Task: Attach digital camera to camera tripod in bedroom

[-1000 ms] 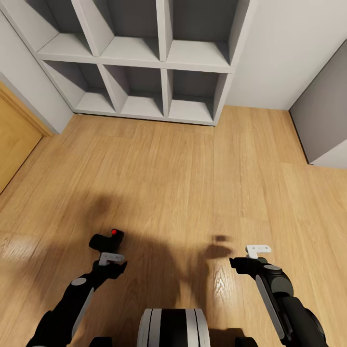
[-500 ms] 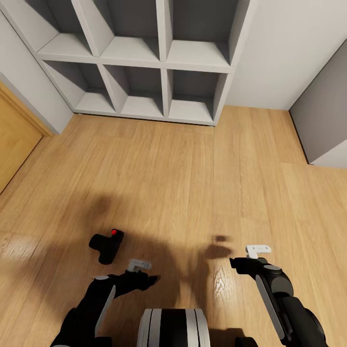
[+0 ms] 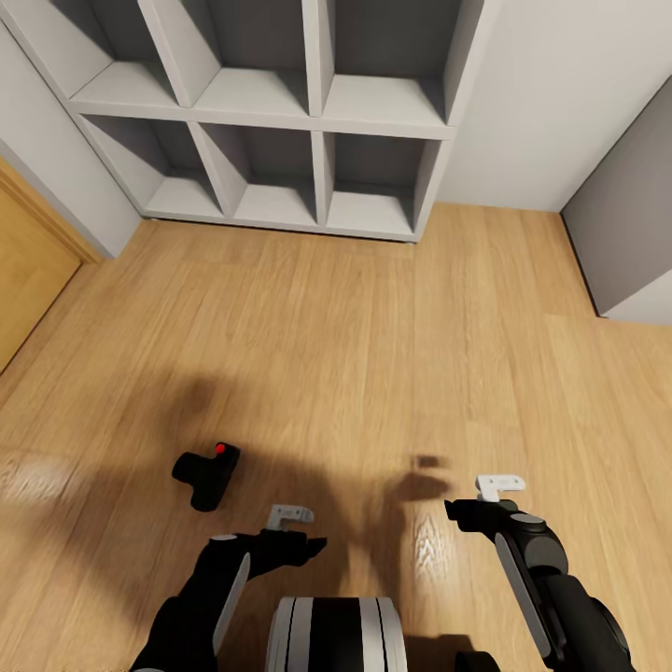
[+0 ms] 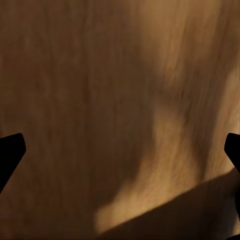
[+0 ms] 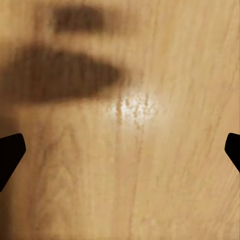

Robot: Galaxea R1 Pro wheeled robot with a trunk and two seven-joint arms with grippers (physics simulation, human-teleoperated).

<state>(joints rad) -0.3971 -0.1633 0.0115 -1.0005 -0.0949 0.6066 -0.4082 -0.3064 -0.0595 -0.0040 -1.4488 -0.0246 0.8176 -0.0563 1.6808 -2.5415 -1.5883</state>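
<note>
well, the small black digital camera with its red button (image 3: 207, 473) lies on the light wood floor (image 3: 373, 336); left gripper (image 3: 297, 529) beside it, spread and empty, should descend squarely over it; right gripper (image 3: 487, 497) likewise spread, empty.

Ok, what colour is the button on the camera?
Bright red, on the black camera; clearest in the head view.

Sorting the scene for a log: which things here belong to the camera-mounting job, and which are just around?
Job:
- digital camera, lying on the floor
- left gripper, open, apart from the camera
- right gripper, open

Just around:
- cube shelf
- wood floor
- grey cabinet
</note>
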